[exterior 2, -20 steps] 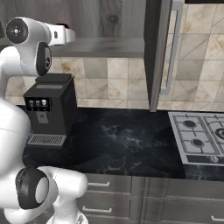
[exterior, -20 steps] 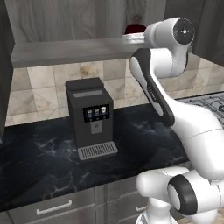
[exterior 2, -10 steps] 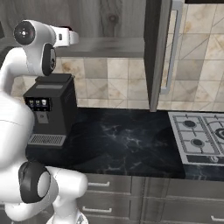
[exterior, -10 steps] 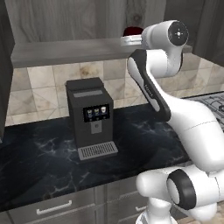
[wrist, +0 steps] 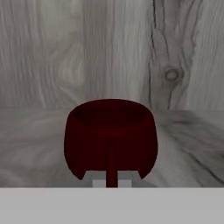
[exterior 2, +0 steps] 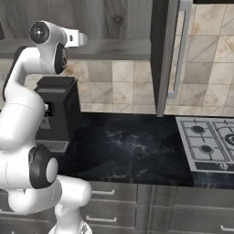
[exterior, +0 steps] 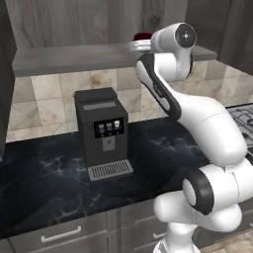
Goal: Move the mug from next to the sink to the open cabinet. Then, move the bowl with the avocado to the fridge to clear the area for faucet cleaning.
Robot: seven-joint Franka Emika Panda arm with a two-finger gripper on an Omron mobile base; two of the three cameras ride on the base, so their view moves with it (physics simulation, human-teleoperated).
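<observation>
Reaching high, the arm's gripper (wrist: 111,181) clamps the mug (wrist: 110,138) inside the open cabinet (wrist: 109,52).

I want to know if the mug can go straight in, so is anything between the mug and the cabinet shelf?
Nothing visible stands in the way. The gripper is shut on the mug, already at the open cabinet, and the shelf around and behind the mug shows bare wood up to the back panel.
</observation>
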